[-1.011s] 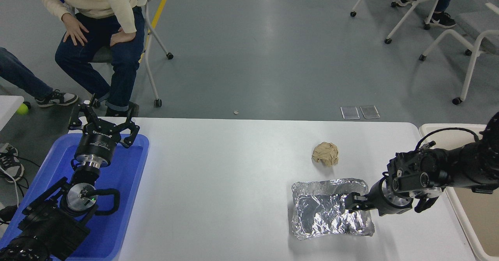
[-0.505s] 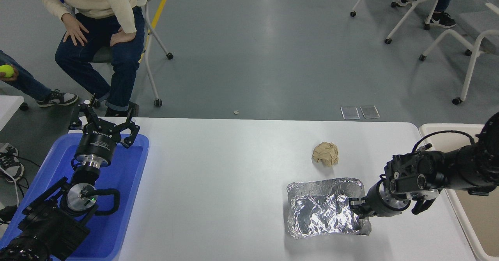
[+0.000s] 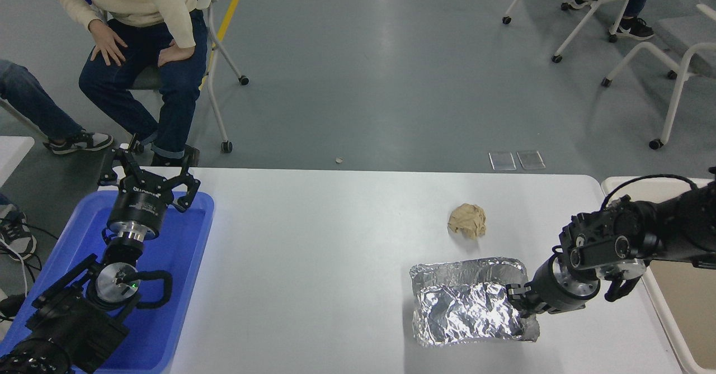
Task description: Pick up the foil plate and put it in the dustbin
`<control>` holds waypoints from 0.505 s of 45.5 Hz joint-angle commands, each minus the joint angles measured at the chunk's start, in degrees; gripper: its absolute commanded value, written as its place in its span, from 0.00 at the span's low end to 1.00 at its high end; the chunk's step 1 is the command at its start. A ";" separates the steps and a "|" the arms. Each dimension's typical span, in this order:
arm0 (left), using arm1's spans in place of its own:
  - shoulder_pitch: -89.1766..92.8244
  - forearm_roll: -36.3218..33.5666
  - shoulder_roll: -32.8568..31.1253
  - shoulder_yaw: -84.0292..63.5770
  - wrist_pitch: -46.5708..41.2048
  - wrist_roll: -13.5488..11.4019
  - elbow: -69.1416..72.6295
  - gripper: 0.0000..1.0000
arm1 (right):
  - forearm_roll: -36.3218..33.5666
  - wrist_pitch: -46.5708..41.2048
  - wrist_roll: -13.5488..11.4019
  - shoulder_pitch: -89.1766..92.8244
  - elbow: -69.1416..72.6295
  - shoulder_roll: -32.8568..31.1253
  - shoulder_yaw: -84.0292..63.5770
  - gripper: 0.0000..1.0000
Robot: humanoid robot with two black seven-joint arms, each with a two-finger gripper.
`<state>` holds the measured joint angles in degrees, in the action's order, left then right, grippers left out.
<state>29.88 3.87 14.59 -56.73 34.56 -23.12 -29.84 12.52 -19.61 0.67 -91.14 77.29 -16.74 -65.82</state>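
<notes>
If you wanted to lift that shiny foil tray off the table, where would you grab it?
Probably by the raised rim on the right edge of the foil plate, coming from the right, where the right gripper already sits. The plate lies flat, so the thin upright rim is the only part to pinch.

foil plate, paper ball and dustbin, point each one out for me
foil plate (image 3: 464, 309): head view, on its crinkled floor.
paper ball (image 3: 467, 220): head view, on the middle of the tan crumple.
dustbin (image 3: 621, 183): head view, on its cream rim at the far corner.
</notes>
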 commanded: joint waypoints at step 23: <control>0.00 -0.01 0.00 0.04 -0.01 0.00 0.04 1.00 | -2.59 -25.39 0.21 -40.60 10.42 -4.44 -7.30 0.00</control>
<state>29.89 3.86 14.59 -56.70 34.55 -23.11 -29.84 11.17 -41.53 0.82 -120.06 85.83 -20.62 -70.76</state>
